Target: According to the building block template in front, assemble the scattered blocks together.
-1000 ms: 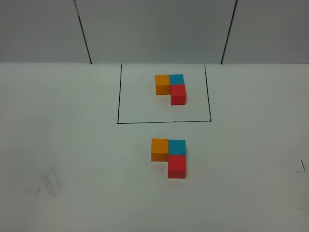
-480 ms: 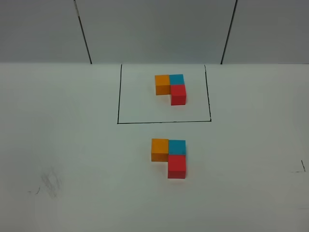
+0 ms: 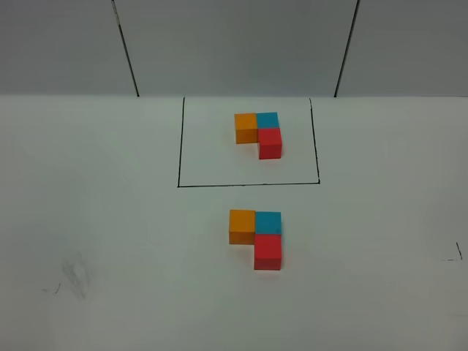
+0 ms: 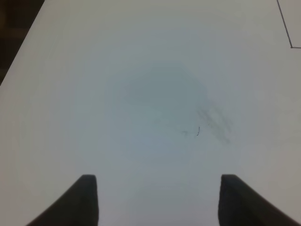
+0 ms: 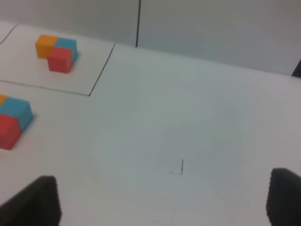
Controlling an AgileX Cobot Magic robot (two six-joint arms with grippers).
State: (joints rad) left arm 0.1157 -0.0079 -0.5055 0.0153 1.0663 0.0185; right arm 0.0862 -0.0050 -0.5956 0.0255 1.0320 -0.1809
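1. Building block template (image 3: 259,134): three cubes in an L, orange beside blue along the far row, red touching the blue on the near side. It stands inside the black outline (image 3: 178,146) drawn on the white desk (image 3: 110,219), toward the far edge.

2. Scattered blocks (image 3: 256,236): orange block (image 3: 241,225), blue block (image 3: 268,222) and red block (image 3: 268,251), on the bare desk just near of the outline and clear of it. All three touch: orange beside blue, red against the near side of blue. The L matches the template in colour order and orientation.

3. Left gripper (image 4: 157,197): both fingertips show at the edge of its wrist view, set wide apart, with nothing between them. Below it lies only bare desk with faint scuff marks (image 4: 214,122); a corner of the outline shows far off.

4. Right gripper (image 5: 164,202): fingertips likewise spread wide and empty. It hovers over bare desk well to the side of both clusters, which appear at the far side of its wrist view.

5. Neither arm enters the high view.

6. Step in hand, judged: assembly appears complete, both arms drawn off.

7. Next move, judged: no further grasp seems called for. At most, compare seams for small gaps or skew; any correction would need a light nudge without disturbing neighbouring cubes.
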